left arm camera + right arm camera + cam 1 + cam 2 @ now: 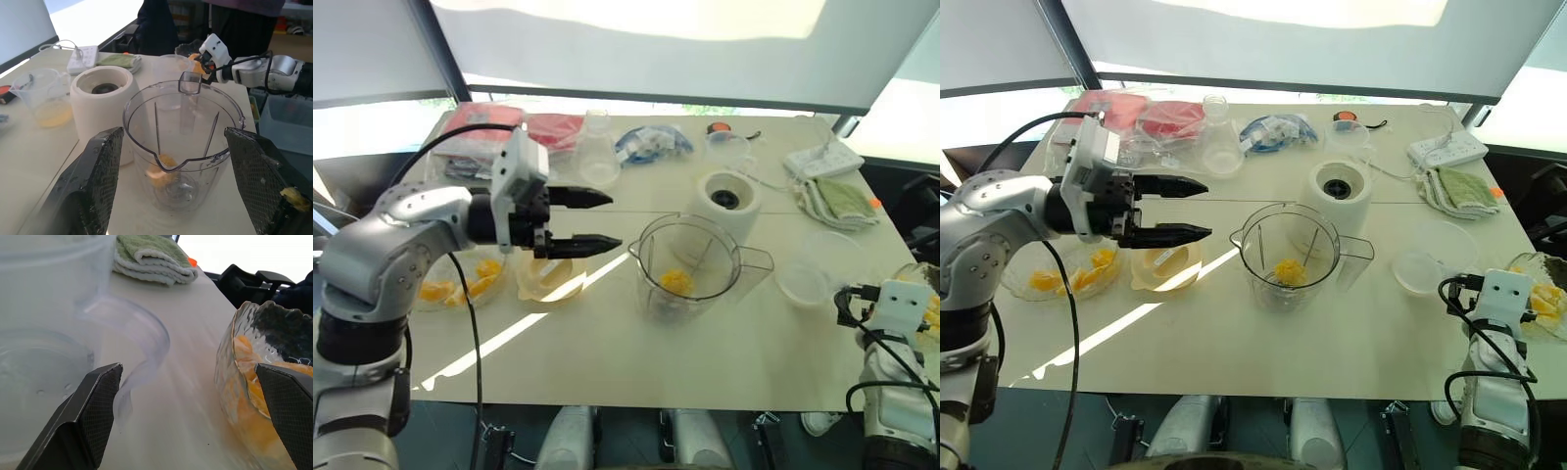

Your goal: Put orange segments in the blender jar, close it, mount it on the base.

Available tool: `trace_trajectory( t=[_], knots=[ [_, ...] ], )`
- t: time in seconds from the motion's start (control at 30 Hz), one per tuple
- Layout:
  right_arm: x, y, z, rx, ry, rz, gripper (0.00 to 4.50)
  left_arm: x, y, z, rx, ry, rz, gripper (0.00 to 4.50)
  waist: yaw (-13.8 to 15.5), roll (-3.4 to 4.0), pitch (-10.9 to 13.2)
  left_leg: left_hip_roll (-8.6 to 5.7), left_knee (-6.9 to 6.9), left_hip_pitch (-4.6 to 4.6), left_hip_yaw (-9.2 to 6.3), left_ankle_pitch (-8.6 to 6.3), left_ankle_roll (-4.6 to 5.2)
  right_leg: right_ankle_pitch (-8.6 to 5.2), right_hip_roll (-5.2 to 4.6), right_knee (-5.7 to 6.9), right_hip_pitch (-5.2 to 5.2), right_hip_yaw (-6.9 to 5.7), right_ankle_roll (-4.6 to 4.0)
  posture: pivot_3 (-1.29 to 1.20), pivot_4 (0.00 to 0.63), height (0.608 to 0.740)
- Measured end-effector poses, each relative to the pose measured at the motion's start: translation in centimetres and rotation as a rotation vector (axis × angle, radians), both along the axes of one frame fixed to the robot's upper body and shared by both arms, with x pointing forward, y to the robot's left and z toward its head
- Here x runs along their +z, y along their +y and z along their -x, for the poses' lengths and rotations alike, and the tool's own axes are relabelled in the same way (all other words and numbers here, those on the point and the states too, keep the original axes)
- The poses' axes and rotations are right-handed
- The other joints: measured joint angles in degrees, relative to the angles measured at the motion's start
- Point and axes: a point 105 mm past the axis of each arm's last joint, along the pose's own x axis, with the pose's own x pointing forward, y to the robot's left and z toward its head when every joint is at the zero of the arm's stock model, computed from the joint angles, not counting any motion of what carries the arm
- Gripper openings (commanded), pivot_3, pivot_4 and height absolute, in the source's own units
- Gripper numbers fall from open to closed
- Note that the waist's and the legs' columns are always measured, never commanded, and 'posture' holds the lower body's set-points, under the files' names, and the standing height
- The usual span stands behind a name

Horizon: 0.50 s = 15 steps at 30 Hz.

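1. Nearest the table's front edge on the robot's right, the right gripper (188,416) is hovering low with its two black fingers spread wide and the handle of a clear plastic jug between them, not yet gripped; it is sitting between the jug and a textured glass bowl (1540,305) of orange segments.
2. At centre, the blender jar (689,266) is standing upright on the cream table (607,362), lid off, handle toward the robot's right and pour spout toward its left. A few orange segments (676,282) are lying at its bottom.
3. Left of the jar, the left gripper (597,219) is hanging above the table, pointing toward the jar, fingers apart and gripping nothing. A small scrap of orange pulp (295,197) is sticking to one finger.
4. Below that gripper, a shallow cream dish (551,278) is sitting on the table; beside it, farther left, a shallow glass bowl (1062,275) is holding more segments.
5. Just behind the jar, the base (725,204) is standing with its dark socket facing up, not yet carrying the jar.
6. Farther back, a small clear flask (599,149), a clear measuring cup (45,98), a white power strip (1449,148), folded green-and-white cloths (1456,191) and red packets (1151,117) are resting near the far edge.
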Motion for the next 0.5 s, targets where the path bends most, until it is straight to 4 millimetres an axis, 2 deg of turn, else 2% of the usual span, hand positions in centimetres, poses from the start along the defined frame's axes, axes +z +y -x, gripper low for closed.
trace_trajectory(
  t=[0.07, 0.3, 0.37, 0.5],
  knots=[
    [-0.07, 0.01, -0.16, 0.002, -0.005, -0.001, 3.64, 0.05, 0.06, 0.22, -0.008, 0.000, -0.007, 3.48, -0.22, 0.00, 0.00, 0.00, 0.00, 0.00, 0.00, 0.00, 0.00, 0.01, -0.01, 0.00, 0.00, 0.00, 0.01, 0.00, 0.150, 0.740],
    [-0.57, 0.19, -0.48, 0.014, -0.007, -0.004, 0.02, -0.28, 0.30, 0.87, -0.036, 0.018, -0.030, 3.48, -0.75, 0.02, 0.01, 0.00, 0.00, 0.02, 0.00, 0.00, 0.00, 0.01, -0.01, 0.02, 0.00, 0.01, 0.02, 0.00, 0.150, 0.740],
    [0.18, 0.29, -0.96, 0.022, -0.040, 0.006, 0.02, -0.41, 0.42, 0.88, -0.037, 0.022, -0.034, 3.48, -0.75, 0.02, 0.00, 0.00, 0.00, 0.03, -0.01, 0.00, 0.00, 0.01, 0.00, 0.02, 0.02, 0.01, 0.01, 0.00, 0.150, 0.740],
    [0.42, 0.19, -1.03, 0.023, -0.043, 0.012, 0.02, -0.71, 0.76, 0.41, -0.014, 0.033, -0.027, 3.48, -0.69, 0.02, 0.00, 0.00, 0.00, 0.02, -0.02, 0.00, 0.00, 0.01, 0.00, 0.02, 0.01, 0.00, 0.02, 0.00, 0.150, 0.740]
  ],
)
